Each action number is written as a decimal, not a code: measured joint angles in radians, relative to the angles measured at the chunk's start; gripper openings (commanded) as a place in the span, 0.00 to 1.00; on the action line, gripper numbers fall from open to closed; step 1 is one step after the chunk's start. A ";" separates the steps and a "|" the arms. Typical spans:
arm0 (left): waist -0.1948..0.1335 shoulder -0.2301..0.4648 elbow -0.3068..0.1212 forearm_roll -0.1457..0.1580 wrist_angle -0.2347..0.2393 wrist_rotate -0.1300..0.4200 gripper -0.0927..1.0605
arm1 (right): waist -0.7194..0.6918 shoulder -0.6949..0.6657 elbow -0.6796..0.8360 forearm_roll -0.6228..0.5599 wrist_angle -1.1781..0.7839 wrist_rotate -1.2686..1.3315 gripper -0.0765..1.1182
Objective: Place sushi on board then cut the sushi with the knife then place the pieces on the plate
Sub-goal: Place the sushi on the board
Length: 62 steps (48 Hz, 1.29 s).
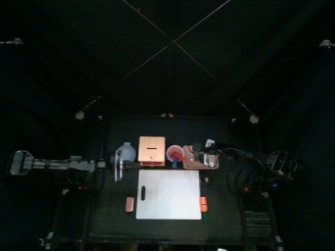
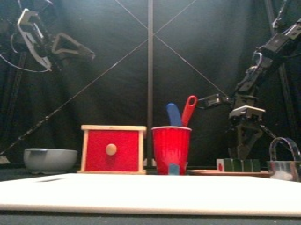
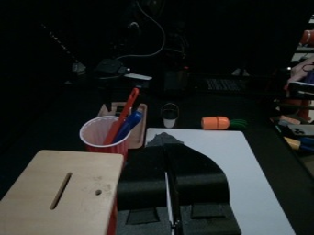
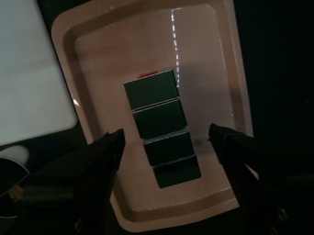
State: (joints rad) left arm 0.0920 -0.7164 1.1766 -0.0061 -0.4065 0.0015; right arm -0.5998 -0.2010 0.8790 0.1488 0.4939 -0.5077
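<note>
Right tool (image 4: 170, 134) spread open over sushi roll (image 4: 160, 119), roll lengthwise along pink tray (image 4: 76, 64), left tool (image 3: 170, 161) closed

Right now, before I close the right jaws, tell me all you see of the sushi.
The sushi is a roll of four dark green blocks, end to end in one straight row, a red sliver at one end. It lies flat along the middle of the pink tray, clear of its rim. The right gripper hangs over it, jaws open, one on each side, neither touching it.
</note>
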 measured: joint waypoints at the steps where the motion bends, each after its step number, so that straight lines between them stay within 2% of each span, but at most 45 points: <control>1: 0.000 -0.002 -0.002 0.000 0.000 0.000 0.06 | 0.000 0.008 -0.003 -0.003 -0.003 -0.002 0.91; 17: 0.003 -0.002 -0.002 0.000 0.000 -0.002 0.06 | 0.000 0.081 -0.018 -0.021 -0.028 0.000 0.87; 37: 0.006 -0.002 0.000 0.000 0.000 -0.003 0.06 | 0.006 0.110 -0.014 -0.009 -0.029 0.003 0.56; 50: 0.006 -0.002 -0.002 -0.017 0.000 -0.002 0.06 | 0.003 0.020 -0.026 0.023 0.020 0.037 0.55; 62: 0.006 -0.002 0.003 -0.032 0.000 -0.003 0.06 | 0.005 -0.074 -0.029 0.069 0.051 0.230 0.55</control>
State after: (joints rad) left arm 0.0982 -0.7179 1.1796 -0.0383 -0.4065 -0.0015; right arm -0.5952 -0.2746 0.8498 0.2178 0.5446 -0.2777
